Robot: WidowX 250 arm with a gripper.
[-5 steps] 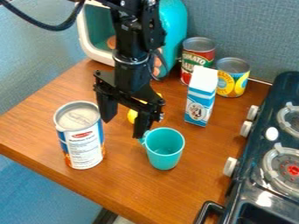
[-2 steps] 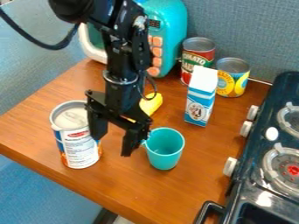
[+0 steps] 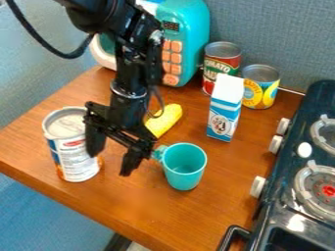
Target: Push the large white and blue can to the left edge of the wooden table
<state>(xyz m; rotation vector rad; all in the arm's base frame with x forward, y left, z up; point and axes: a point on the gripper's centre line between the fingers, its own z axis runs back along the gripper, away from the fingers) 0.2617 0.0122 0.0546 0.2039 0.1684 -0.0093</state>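
The black gripper is hanging low with its fingers spread wide, holding nothing, and its left finger is seemingly pressing on the large can at the counter's near left. The step in hand is apparently nudging the can; the next move is calling for steady, low contact without tipping it, clear of the teal cup to the right

Three cans: one big at left, two smaller at far side. One cup, one corn cob, one milk carton. One toy microwave at far left. One table. One stove at right: two burners, three white knobs along left edge.
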